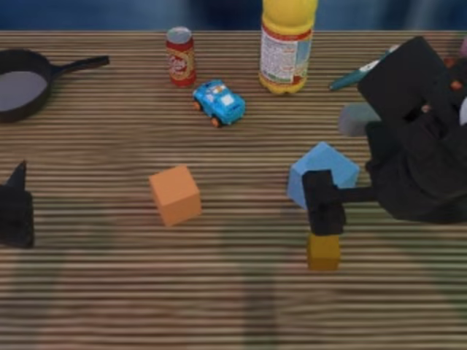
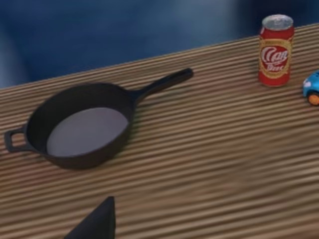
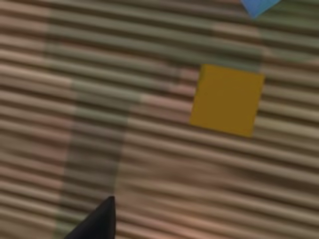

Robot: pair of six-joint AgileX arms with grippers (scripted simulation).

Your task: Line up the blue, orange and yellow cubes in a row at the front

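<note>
The large light-blue cube (image 1: 325, 169) sits right of centre, and one of its corners (image 3: 256, 6) shows in the right wrist view. Just in front of it lies the small mustard-yellow cube (image 1: 323, 252), which rests free on the wood (image 3: 227, 99). My right gripper (image 1: 325, 217) hangs over the gap between these two cubes, open and holding nothing; a single dark fingertip (image 3: 102, 219) shows, well apart from the yellow cube. The medium orange cube (image 1: 175, 195) stands alone left of centre. My left gripper (image 1: 16, 208) is parked at the left edge.
A black frying pan (image 1: 22, 84) lies at the back left. A red can (image 1: 180, 56), a blue toy car (image 1: 219, 102) and a yellow bottle (image 1: 287, 45) stand along the back. A teal pen (image 1: 357, 73) and a grey object (image 1: 356, 119) are partly under the right arm.
</note>
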